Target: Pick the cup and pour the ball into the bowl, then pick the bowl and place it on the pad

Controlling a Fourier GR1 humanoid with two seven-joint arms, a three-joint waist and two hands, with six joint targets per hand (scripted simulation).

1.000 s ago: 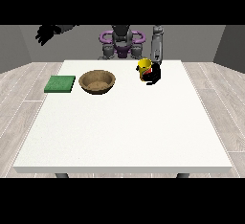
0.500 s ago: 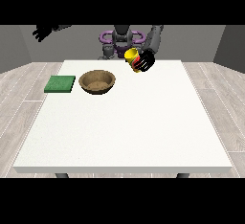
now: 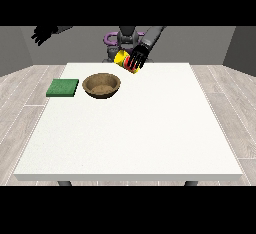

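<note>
A yellow cup (image 3: 122,58) with red on it hangs tilted above the table's far edge, its mouth turned towards the view's left. The hand at the view's right (image 3: 139,56) is curled round it. A brown wooden bowl (image 3: 102,85) stands on the table below and left of the cup. Left of the bowl lies a flat green pad (image 3: 63,87) near the table's left edge. The hand at the view's left (image 3: 42,34) is raised high off the table, far from everything. The ball cannot be seen.
The white table (image 3: 135,138) stretches wide towards the camera. The robot's torso (image 3: 121,40) stands behind the far edge.
The hand at the view's right took the cup off the table, lifted it and carried it leftwards towards the bowl, tilting it. The other hand has risen slightly.
</note>
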